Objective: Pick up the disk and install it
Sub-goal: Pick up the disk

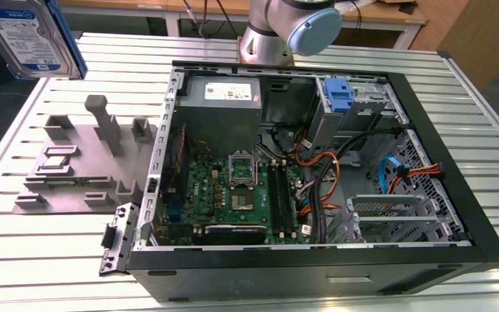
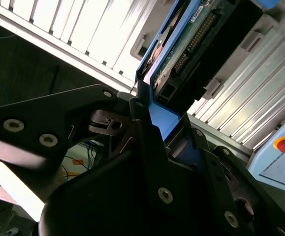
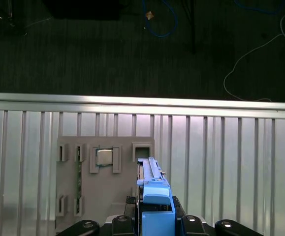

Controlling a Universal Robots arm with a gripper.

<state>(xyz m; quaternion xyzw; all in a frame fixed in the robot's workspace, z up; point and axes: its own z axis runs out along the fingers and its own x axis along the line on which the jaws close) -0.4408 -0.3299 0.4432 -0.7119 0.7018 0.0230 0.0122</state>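
A ribbed aluminium table (image 1: 50, 260) carries an open black computer case (image 1: 319, 279) lying on its side, and we see its green motherboard (image 1: 232, 195) exposed inside. Beside the case, on the exterior view's left, sits a grey moulded fixture (image 1: 76, 169) with several slots. The flat silver-grey disk (image 1: 28, 39) with a blue-and-white label is raised in the air at the exterior view's far left, well apart from the case. In the second wrist view we find the black gripper (image 2: 162, 123) clamped on the disk, which stands edge-on between the fingers. The grip appears to fall on its blue side rails, though the contact is partly hidden. In the first wrist view the disk hangs above the fixture's edge.
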